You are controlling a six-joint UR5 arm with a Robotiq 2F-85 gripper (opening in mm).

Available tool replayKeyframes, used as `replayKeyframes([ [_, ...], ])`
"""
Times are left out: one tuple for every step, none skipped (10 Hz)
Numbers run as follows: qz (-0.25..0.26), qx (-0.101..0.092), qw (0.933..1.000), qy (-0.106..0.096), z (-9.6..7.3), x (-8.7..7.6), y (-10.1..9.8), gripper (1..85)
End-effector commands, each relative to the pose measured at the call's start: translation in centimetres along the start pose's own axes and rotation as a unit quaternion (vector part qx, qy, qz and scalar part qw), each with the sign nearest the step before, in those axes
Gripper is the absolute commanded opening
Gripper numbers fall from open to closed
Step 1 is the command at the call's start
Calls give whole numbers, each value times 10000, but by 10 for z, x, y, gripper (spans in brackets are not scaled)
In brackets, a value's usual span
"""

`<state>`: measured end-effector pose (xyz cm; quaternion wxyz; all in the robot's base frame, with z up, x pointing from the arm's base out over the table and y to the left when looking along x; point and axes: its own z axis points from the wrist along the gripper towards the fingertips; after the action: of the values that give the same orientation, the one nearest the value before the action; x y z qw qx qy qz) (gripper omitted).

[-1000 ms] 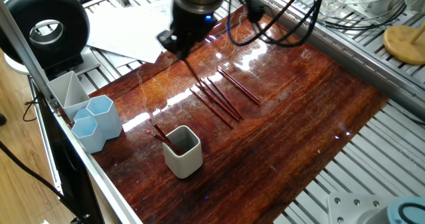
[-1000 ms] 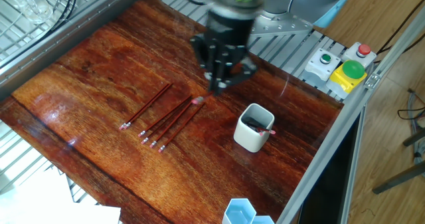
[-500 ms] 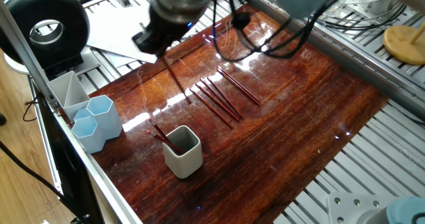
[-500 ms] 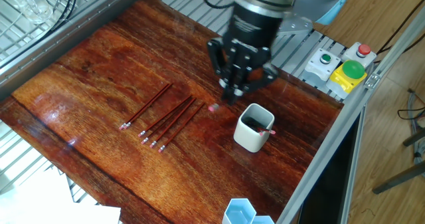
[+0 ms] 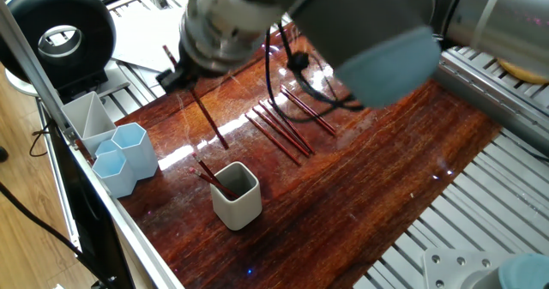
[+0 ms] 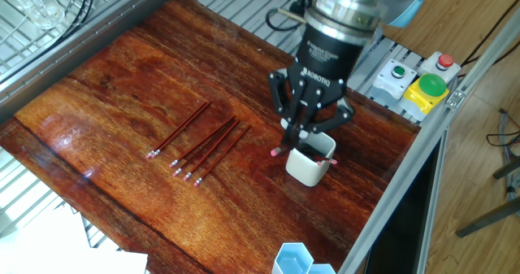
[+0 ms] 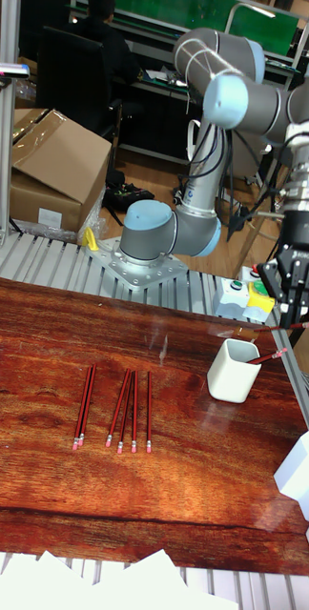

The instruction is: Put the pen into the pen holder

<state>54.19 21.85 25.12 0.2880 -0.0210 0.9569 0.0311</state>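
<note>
My gripper [image 6: 303, 136] is shut on a dark red pen [image 5: 208, 119] that hangs tilted, its pink eraser end [image 6: 275, 153] high above the table. The off-white pen holder [image 6: 309, 167] stands just below and in front of the fingers, also seen as the white cup [image 7: 233, 370] and the pen holder [image 5: 237, 196]. Red pens [image 5: 206, 174] lean out of it. In the tall view the gripper [image 7: 293, 318] hovers above and right of the holder. Several more pens [image 6: 203, 141] lie in a row on the wooden table.
Two pale blue hexagonal cups [image 5: 125, 157] and a grey tray [image 5: 84, 114] stand at the table's left edge. A button box [image 6: 422, 84] with red, green and yellow parts sits behind the arm. Paper sheets [image 5: 163, 36] lie past the table's far edge.
The gripper carried the pen away from the row of loose pens and over to the pen holder, staying at about the same height. The pens on the table stayed put.
</note>
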Motion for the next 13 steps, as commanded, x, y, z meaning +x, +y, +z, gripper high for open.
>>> replayKeyframes([
  [119,-117,9999,-45,14,14,8,10],
  [175,-155,9997,-55,17,19,11,10],
  [164,-159,9997,-79,20,23,11,10],
  [156,-200,9996,-128,23,26,10,10],
  [153,-204,9995,-159,25,29,9,10],
  [135,-166,9996,-156,27,30,6,10],
  [125,-182,9996,-196,29,30,6,10],
  [131,-199,9995,-220,31,31,6,10],
  [142,-235,9993,-238,34,33,6,10],
  [89,-248,9994,-217,37,38,2,10],
  [101,-255,9994,-218,38,40,0,10],
  [99,-230,9995,-208,38,43,-2,10],
  [95,-237,9995,-209,39,44,-3,10],
])
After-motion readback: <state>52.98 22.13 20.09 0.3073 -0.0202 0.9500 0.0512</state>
